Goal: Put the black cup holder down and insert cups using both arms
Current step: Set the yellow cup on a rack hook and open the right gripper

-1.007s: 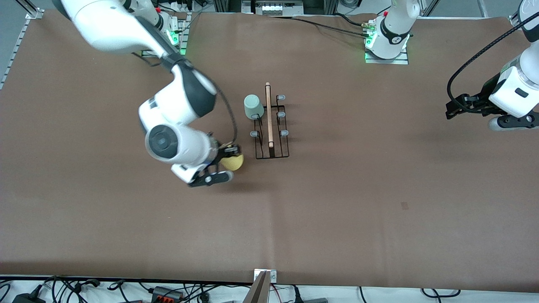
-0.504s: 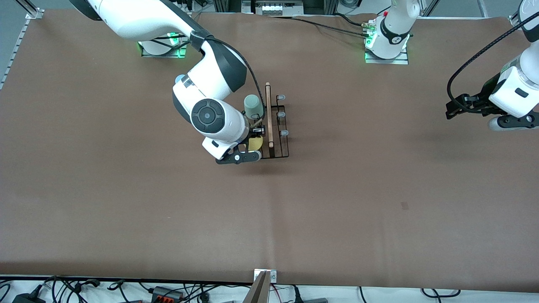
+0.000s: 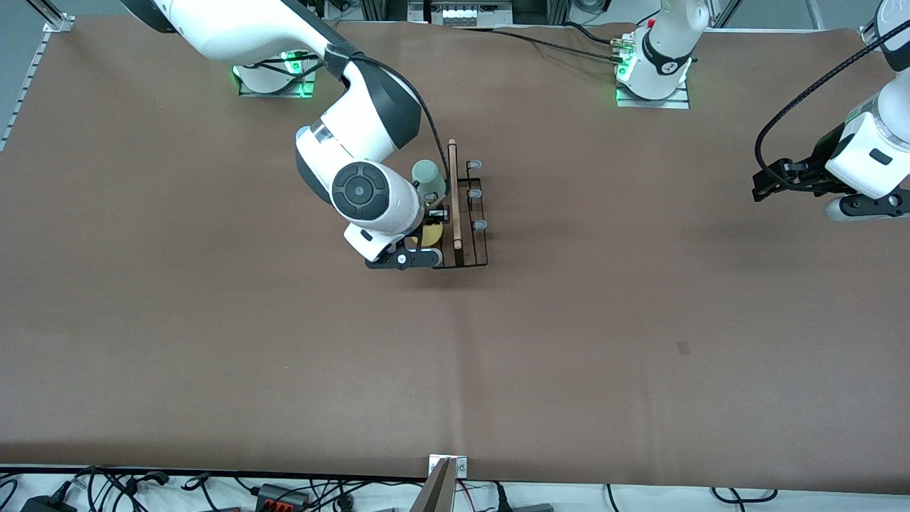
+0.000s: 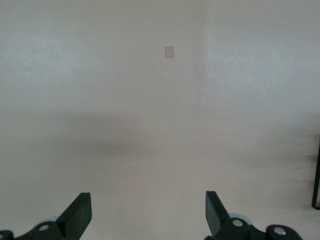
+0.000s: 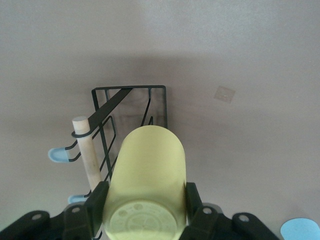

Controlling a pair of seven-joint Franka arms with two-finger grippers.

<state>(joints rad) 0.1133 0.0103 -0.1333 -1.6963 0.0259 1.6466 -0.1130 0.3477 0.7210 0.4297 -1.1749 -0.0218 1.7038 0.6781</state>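
The black cup holder stands mid-table, its wooden rod handle on top. A pale green cup sits upside down on the holder's peg farthest from the front camera, on the right arm's side. My right gripper is shut on a yellow cup, held over the holder's nearer end on that same side. In the right wrist view the yellow cup lies between the fingers, over the wire frame. My left gripper waits open over the table's left-arm end, nothing between its fingers.
Grey-blue peg caps stand free on the holder's left-arm side. A light blue round shape shows at the edge of the right wrist view. A small tape mark lies on the brown table. Cables run along the front edge.
The right arm has carried the yellow cup from the table beside the holder toward and over the holder's nearer end. The left arm has not moved.
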